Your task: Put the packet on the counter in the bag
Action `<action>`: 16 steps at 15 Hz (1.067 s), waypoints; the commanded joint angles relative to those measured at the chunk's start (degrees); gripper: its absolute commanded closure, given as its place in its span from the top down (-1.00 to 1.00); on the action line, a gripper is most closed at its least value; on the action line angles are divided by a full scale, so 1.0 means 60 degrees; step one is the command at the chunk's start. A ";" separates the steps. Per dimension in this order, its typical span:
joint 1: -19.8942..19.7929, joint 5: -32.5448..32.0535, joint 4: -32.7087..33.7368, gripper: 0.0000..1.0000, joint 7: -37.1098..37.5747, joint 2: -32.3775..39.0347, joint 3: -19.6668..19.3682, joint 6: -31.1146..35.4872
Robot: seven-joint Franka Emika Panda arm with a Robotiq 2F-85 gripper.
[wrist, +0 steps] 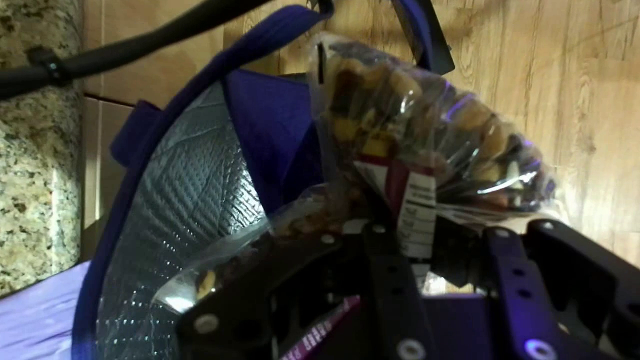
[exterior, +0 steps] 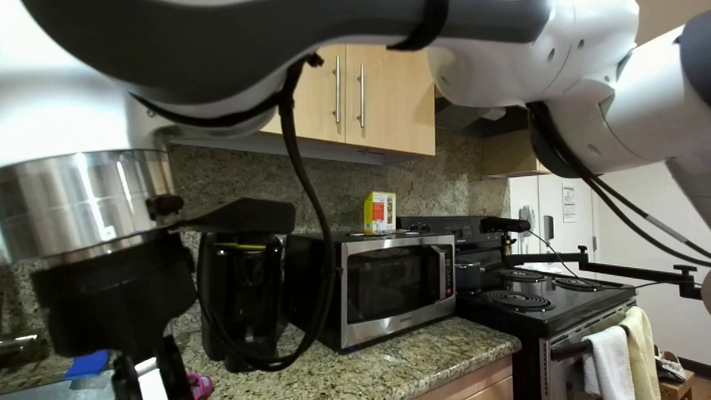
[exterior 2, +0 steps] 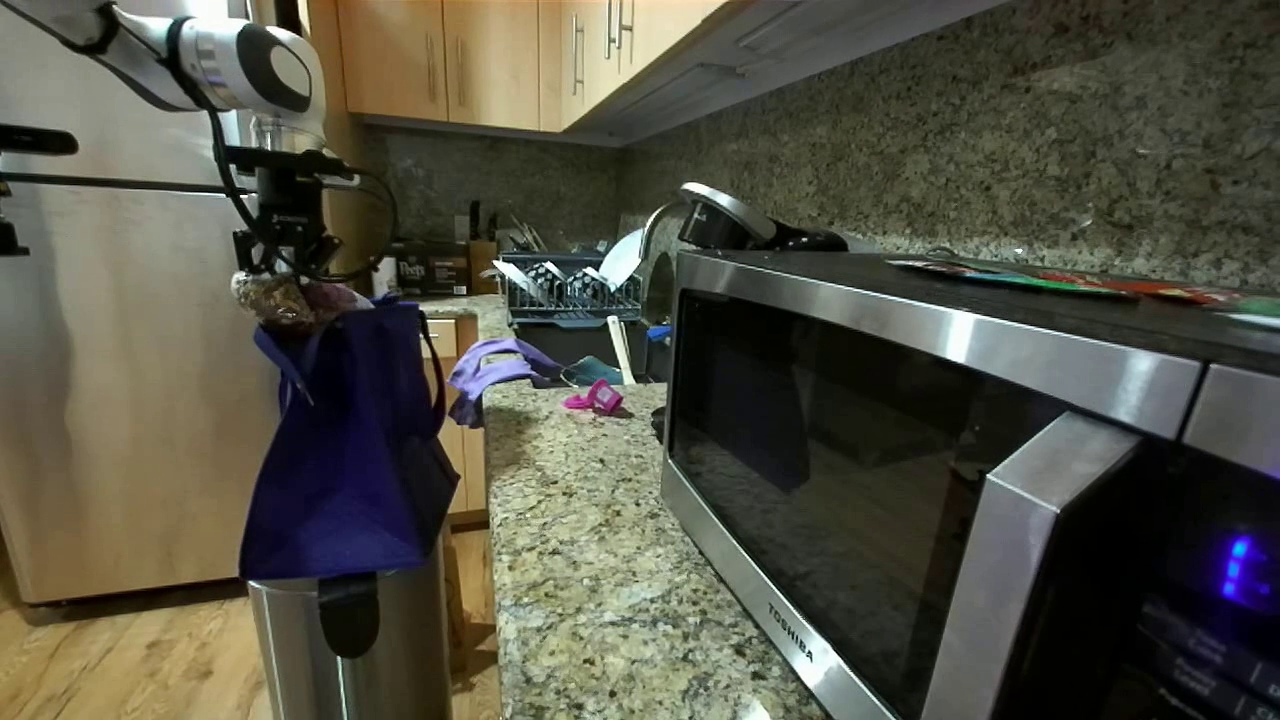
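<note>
The packet (wrist: 400, 100) is clear plastic with a nut-like mix and a red-and-white label. My gripper (wrist: 415, 220) is shut on it, with the label pinched between the fingers. In an exterior view the gripper (exterior 2: 287, 262) points down and holds the packet (exterior 2: 275, 300) at the rim of the blue-purple bag (exterior 2: 345, 450). In the wrist view the bag (wrist: 175, 200) shows its silver lining; part of the packet lies over the opening and part sticks out over the floor side. The counter (exterior 2: 570, 520) runs beside the bag. In an exterior view the gripper (exterior: 151, 383) is cut off below.
The bag stands on a steel bin (exterior 2: 400, 630). The microwave (exterior 2: 850, 420) and black coffee maker (exterior: 241, 289) stand on the counter. A pink cup (exterior 2: 603, 397), a lavender cloth (exterior 2: 495, 365) and a dish rack (exterior 2: 570, 290) are further back. The fridge (exterior 2: 120, 400) is behind the bag.
</note>
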 commanded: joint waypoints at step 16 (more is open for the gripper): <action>0.0611 -0.0532 0.0733 -0.85 0.1517 0.0032 -0.0343 0.1002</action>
